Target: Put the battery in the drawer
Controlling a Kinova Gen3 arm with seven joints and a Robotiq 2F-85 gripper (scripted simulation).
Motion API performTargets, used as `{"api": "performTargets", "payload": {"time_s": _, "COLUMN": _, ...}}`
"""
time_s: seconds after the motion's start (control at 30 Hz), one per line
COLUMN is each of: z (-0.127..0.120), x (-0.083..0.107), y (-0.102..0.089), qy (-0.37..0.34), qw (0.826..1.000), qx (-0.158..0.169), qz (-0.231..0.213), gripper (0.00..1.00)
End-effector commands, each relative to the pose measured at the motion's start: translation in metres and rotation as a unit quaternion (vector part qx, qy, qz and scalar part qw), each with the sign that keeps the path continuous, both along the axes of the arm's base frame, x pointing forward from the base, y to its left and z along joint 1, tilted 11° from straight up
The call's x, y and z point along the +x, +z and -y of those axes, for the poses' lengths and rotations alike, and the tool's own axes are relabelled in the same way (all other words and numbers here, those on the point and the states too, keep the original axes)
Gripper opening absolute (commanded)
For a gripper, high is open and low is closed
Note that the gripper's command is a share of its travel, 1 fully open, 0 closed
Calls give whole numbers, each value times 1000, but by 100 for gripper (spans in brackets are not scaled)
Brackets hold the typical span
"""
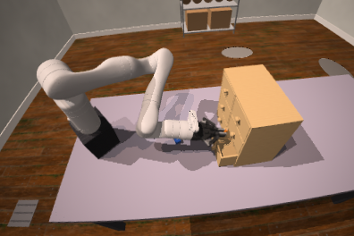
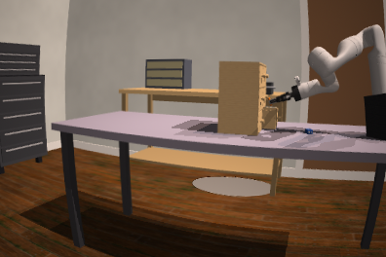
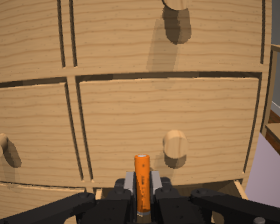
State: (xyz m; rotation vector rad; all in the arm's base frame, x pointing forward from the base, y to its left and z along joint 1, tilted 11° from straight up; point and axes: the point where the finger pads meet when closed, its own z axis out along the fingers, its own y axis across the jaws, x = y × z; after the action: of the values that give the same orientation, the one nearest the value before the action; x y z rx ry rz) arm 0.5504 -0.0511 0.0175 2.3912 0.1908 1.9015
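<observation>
The small wooden chest (image 1: 257,114) stands on the table with its drawer fronts toward my arm; it also shows in the side view (image 2: 242,97). Its bottom-row drawer (image 1: 227,155) on the near side is pulled partly out, and in the side view (image 2: 269,118) it sticks out low at the front. My gripper (image 1: 220,131) is shut on the orange AAA battery (image 3: 143,181), which points forward between the fingers. The gripper hovers close to the chest front (image 3: 163,110), above the open drawer, level with a knobbed closed drawer (image 3: 175,148).
A small blue object (image 1: 178,140) lies on the table under my forearm, also in the side view (image 2: 308,130). The arm's dark base (image 1: 100,135) stands at the table's left. A second table with a grey cabinet (image 2: 168,73) stands behind.
</observation>
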Motion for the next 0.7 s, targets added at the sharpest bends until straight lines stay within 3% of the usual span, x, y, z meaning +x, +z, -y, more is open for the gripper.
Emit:
{"api": "performTargets", "payload": {"time_s": 0.0, "z": 0, "x": 0, "y": 1, "qy": 0, "qw": 1000, "qx": 0, "qz": 1, "gripper": 5}}
{"api": "performTargets", "payload": {"time_s": 0.43, "z": 0, "x": 0, "y": 1, "qy": 0, "qw": 1000, "qx": 0, "qz": 1, "gripper": 5}}
{"api": "performTargets", "payload": {"time_s": 0.67, "z": 0, "x": 0, "y": 1, "qy": 0, "qw": 1000, "qx": 0, "qz": 1, "gripper": 17}}
